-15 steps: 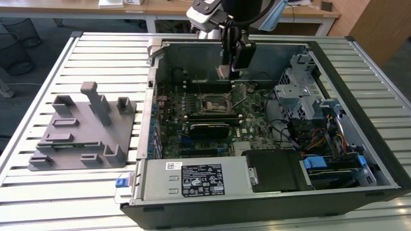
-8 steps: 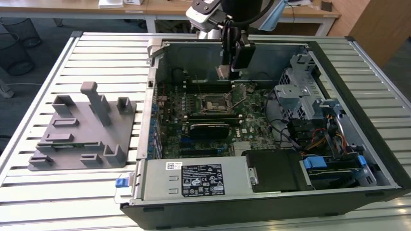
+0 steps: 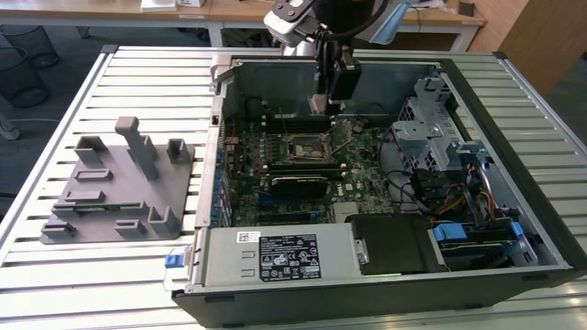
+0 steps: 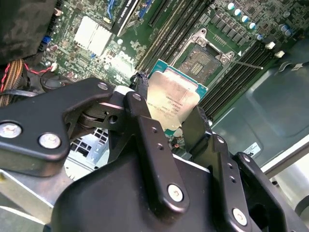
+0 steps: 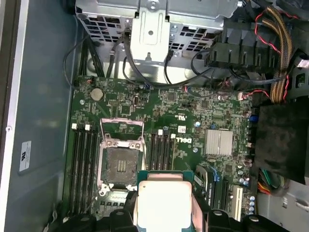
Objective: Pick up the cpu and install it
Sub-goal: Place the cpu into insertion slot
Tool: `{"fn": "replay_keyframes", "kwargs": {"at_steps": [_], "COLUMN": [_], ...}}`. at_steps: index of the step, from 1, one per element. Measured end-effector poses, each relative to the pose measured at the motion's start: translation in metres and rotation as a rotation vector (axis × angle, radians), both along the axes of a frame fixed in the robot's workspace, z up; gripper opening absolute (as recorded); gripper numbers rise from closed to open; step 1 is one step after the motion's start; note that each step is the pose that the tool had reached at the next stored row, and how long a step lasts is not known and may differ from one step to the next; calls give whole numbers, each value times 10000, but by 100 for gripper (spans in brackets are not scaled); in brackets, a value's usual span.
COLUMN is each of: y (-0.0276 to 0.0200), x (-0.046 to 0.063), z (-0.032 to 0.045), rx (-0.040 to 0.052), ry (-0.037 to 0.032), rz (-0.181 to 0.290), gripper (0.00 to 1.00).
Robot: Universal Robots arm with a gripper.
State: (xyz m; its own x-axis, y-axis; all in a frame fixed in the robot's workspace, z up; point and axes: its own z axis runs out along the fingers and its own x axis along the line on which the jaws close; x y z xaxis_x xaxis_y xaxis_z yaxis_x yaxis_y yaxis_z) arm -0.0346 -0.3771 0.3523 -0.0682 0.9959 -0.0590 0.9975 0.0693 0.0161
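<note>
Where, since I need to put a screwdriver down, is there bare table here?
Free: table slats around the grey fixture, out to the edges. Crowded: the computer case, with the gripper holding the cpu over it.

A slatted metal table (image 3: pixel 137 75) spreads beneath the gripper (image 3: pixel 321 106). Beyond it stand pale wooden desks (image 3: pixel 229 10), a wooden cabinet (image 3: pixel 541 34) toward the exterior view's right, wire bins (image 3: pixel 23 75) on dark floor (image 3: pixel 18 158) toward its left.

Held cpu (image 4: pixel 174 96): your gripper (image 4: pixel 169 116) fingers (image 4: pixel 145 125) hide part of its rim in the second wrist view; the first wrist view's edge cuts it off. Motherboard socket (image 5: pixel 119 166) contacts: too small to tell. Robot arm (image 3: pixel 348 20): cut off by the exterior view's top edge.
</note>
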Motion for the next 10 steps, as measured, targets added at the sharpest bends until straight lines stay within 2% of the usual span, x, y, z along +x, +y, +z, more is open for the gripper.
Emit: {"fn": "replay_keyframes", "kwargs": {"at_steps": [5, 10], "y": [31, 36], "x": [0, 0], "z": [-69, -94], "rx": [3, 27], "ry": [0, 0], "rz": [1, 0], "gripper": [53, 53]}}
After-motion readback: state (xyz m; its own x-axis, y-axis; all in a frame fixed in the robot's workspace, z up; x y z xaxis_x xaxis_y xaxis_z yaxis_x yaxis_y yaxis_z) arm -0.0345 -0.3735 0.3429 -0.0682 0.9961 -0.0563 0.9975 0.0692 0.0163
